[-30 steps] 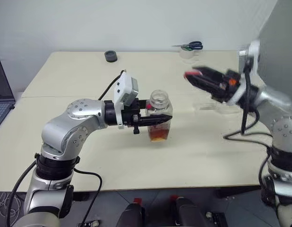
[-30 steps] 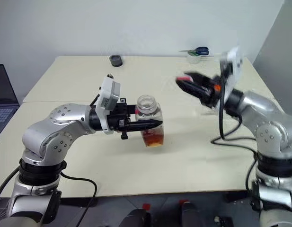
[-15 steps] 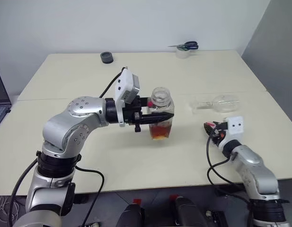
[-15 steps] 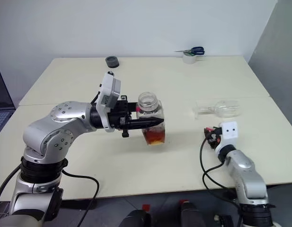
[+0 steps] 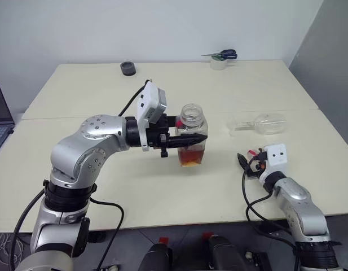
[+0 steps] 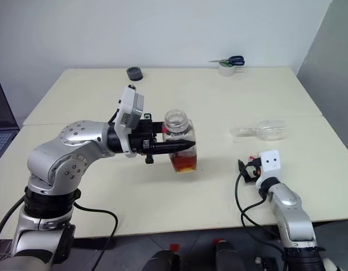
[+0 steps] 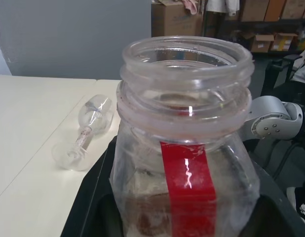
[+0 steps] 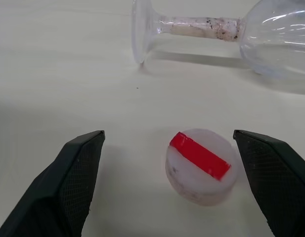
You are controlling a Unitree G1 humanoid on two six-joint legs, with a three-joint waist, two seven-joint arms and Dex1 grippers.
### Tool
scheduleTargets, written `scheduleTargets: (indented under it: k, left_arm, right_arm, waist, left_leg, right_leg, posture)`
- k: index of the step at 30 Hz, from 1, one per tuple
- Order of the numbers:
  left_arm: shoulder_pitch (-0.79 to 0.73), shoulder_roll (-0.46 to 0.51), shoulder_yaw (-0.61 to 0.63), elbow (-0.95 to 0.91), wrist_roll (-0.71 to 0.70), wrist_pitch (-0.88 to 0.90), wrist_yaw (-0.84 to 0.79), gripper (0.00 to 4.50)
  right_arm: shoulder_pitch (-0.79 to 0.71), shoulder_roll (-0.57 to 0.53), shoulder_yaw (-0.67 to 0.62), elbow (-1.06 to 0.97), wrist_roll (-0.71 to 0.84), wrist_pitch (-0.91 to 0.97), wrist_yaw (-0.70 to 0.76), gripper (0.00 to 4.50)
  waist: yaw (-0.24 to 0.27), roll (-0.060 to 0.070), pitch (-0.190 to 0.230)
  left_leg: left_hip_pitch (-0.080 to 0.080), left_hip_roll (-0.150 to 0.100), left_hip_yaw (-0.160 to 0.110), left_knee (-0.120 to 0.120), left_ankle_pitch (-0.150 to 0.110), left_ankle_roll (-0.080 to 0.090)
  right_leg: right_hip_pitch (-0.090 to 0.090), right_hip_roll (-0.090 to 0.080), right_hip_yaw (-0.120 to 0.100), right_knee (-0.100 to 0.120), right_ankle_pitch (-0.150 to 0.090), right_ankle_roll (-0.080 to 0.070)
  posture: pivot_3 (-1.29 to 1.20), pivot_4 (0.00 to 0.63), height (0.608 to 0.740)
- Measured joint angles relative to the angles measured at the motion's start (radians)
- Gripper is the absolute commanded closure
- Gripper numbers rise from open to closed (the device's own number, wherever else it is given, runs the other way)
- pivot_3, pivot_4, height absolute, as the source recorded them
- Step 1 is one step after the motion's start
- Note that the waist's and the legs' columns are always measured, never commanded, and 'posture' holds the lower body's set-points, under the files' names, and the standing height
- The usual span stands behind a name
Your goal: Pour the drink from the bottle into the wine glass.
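So my left gripper (image 5: 188, 140) was clamped on the bottle (image 5: 192, 137), holding it upright well above the table (image 5: 106, 90), mouth open, amber drink (image 5: 191, 157) sitting in the bottom third. The right gripper (image 8: 177, 185) had its fingers (image 8: 78, 163) spread wide with the cap (image 8: 201, 165) lying loose on the table between them, touching neither. The wine glass (image 5: 259, 122) was the catch: tipped on its side just past those right fingertips, stem running crossways to them, foot one way and bowl the other. Smooth clear glass, thin stem, rounded bowl. The right arm was way nearer, so I figured it'd have to stand it up first.
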Motion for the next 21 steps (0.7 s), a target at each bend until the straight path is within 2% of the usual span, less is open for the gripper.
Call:
scheduleTargets:
  k: [5,10,15,17,21]
  left_arm:
    - [0.0,-0.01,0.0,0.0,0.003,-0.002,0.003,2.64]
    - [0.0,-0.016,0.002,0.027,0.024,-0.006,0.039,2.64]
    - [-0.03,-0.028,0.019,0.131,0.111,-0.068,0.123,2.64]
    - [-0.061,-0.027,0.028,0.207,0.195,-0.123,0.192,2.64]
    - [-0.085,-0.031,0.072,0.353,0.338,-0.206,0.367,2.64]
  right_arm:
    - [-0.006,-0.014,0.001,-0.014,-0.008,0.013,0.003,0.04]
    - [-0.012,-0.074,-0.009,-0.055,-0.018,-0.027,0.062,0.04]
    - [-0.135,-0.156,-0.049,-0.17,0.158,0.026,0.228,0.04]
    - [-0.209,-0.211,-0.05,-0.229,0.281,0.107,0.32,0.04]
    - [-0.393,-0.248,-0.04,-0.259,0.464,0.246,0.414,0.04]
  waist:
    - [0.0,0.0,0.0]
    - [0.0,0.0,0.0]
    - [-0.001,0.0,0.0]
    - [-0.001,0.0,0.0]
    - [-0.002,0.0,0.0]
  left_leg:
    - [0.0,0.0,0.0,0.0,0.0,0.0]
    - [0.0,0.0,0.0,0.0,0.0,0.0]
    - [0.0,0.0,-0.001,0.0,0.0,0.0]
    - [0.0,0.0,-0.002,0.001,0.0,0.0]
    - [0.0,0.0,-0.002,0.0,0.0,0.0]
  right_leg:
    - [0.0,0.0,0.0,0.0,0.0,0.0]
    - [0.0,0.0,0.0,0.0,0.0,0.0]
    - [0.001,0.0,-0.001,0.0,0.0,0.0]
    - [0.001,0.0,-0.002,-0.001,0.0,0.0]
    - [0.001,-0.002,-0.002,-0.001,0.0,0.0]
  posture:
    - [0.0,0.15,0.74]
    - [0.0,0.15,0.74]
    - [0.0,0.15,0.74]
    - [0.0,0.15,0.74]
    - [0.0,0.15,0.74]
